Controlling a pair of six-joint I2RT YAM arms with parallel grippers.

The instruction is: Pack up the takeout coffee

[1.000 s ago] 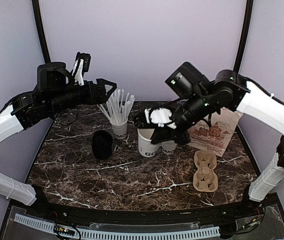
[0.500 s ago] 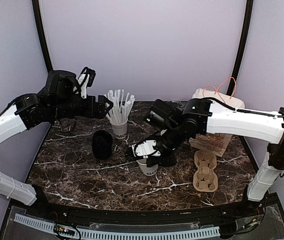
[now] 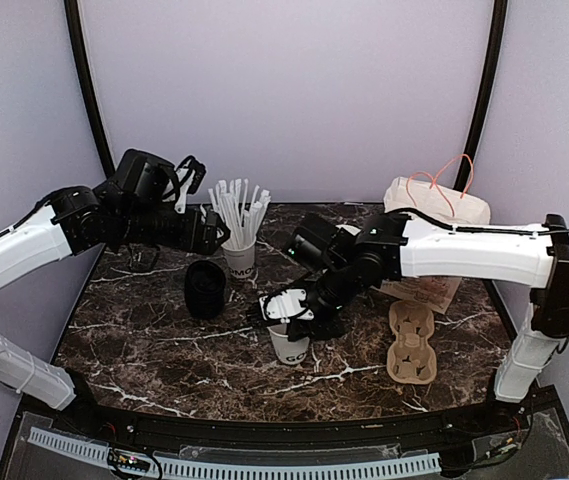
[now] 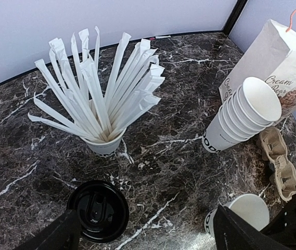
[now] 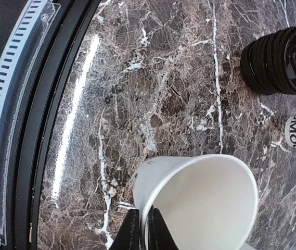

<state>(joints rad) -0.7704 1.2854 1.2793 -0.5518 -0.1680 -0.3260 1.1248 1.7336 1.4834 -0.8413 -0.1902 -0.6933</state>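
A single small white paper cup (image 3: 289,342) with black lettering and no lid stands upright on the marble table, a little in front of its middle. My right gripper (image 3: 286,312) comes down on it from above. In the right wrist view the gripper (image 5: 143,229) is shut on the near rim of this cup (image 5: 200,203), one finger inside and one outside. A takeout coffee with its lid on is out of view. My left gripper (image 3: 204,230) hangs open above a stack of black lids (image 3: 205,288). The left wrist view shows the lids (image 4: 98,209) between its spread fingers (image 4: 54,239).
A cup full of white straws (image 3: 239,255) stands behind the lids. An upright stack of lidless white cups (image 4: 241,114) stands near the paper bag (image 3: 434,215). A brown cardboard cup carrier (image 3: 411,345) lies at the right. The table's front edge (image 5: 43,130) is close to the cup.
My right arm has carried the single cup from the stack down and forward to the table. My left arm has moved lower, over the black lids.
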